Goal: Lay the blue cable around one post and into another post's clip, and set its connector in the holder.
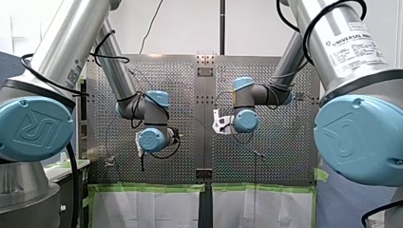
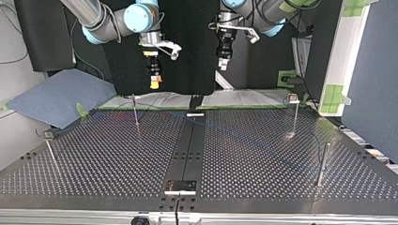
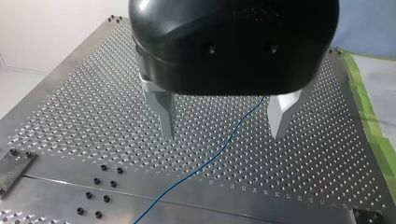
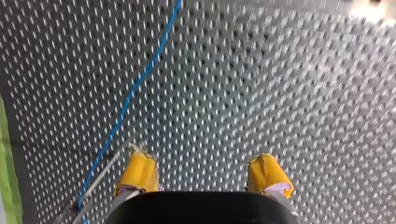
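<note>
Left wrist view shows my left gripper (image 3: 223, 134) wide open and empty above the thin blue cable (image 3: 205, 161), likely light and limp, best pinched squarely where it lies flat.

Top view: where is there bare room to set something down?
Bare: between the far left post, the near left post and the centre strip; also between the blue cable and the near right post. Crowded: far centre, where the cable passes a block.

Robotics lab: perforated metal table (image 2: 263, 154), my right arm (image 1: 351, 52) labelled Universal Robots, green tape (image 1: 147, 188), black curtain (image 2: 187, 47).
</note>
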